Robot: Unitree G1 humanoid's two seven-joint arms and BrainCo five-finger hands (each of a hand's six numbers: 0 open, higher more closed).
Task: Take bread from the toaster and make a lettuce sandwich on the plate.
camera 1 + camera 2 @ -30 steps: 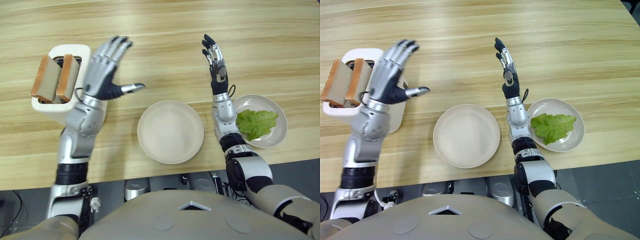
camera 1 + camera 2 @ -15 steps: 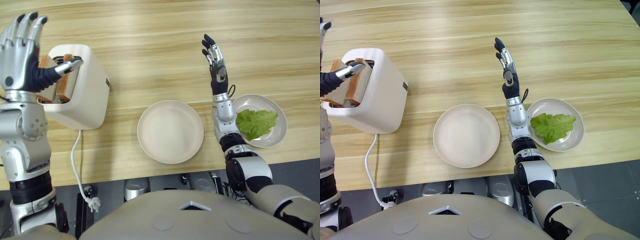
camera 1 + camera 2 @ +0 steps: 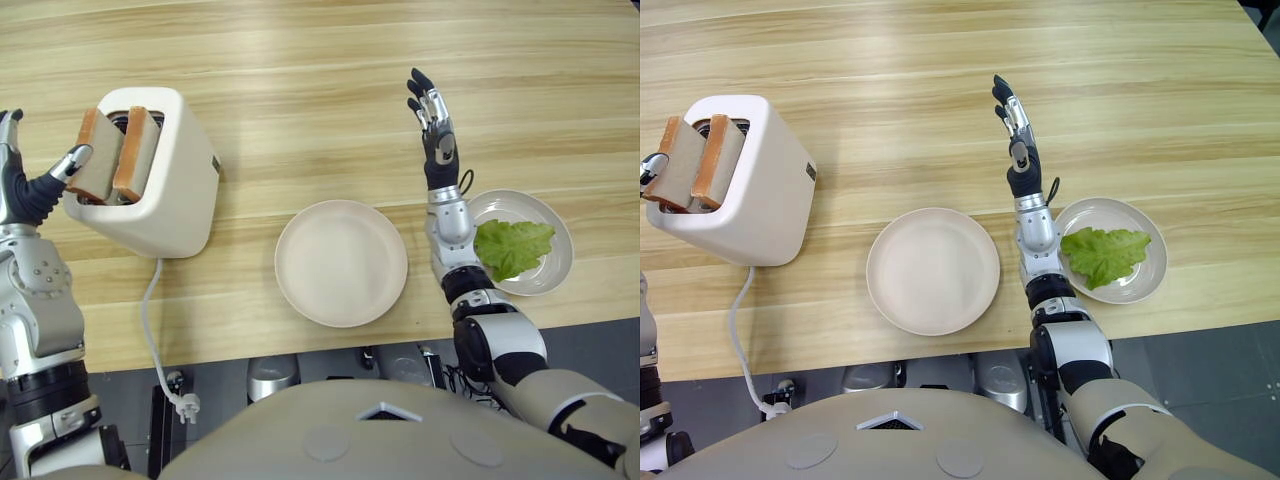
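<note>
In the left eye view, the left hand [image 3: 28, 190] is at the outer side of the boxy white toaster [image 3: 160, 195]. It holds nothing. Its thumb is touching or just beside the outer of the two brown-crusted toasted bread slices [image 3: 118, 152], and its other fingers point up, uncurled. To do the grasp well, the hand probably needs to close thumb and fingers on the flat faces of that outer slice. It should then lift straight up along the slot, because a sideways pull could tip the light toaster or jam the slice. Both slices stand upright in the slots, well proud of the top. The large round beige plate [image 3: 341, 262] near the table's front edge has nothing on it. The right hand [image 3: 434, 135] is upright over the table behind the small pale dish [image 3: 545, 285], with its fingers straight and nothing held.

In the right eye view, the small dish holds one green crinkled lettuce leaf [image 3: 1105, 255], lying flat and inside the rim. The toaster's white power cord [image 3: 737, 330] trails off the front of the light wooden table [image 3: 940, 90], well apart from the beige plate.
</note>
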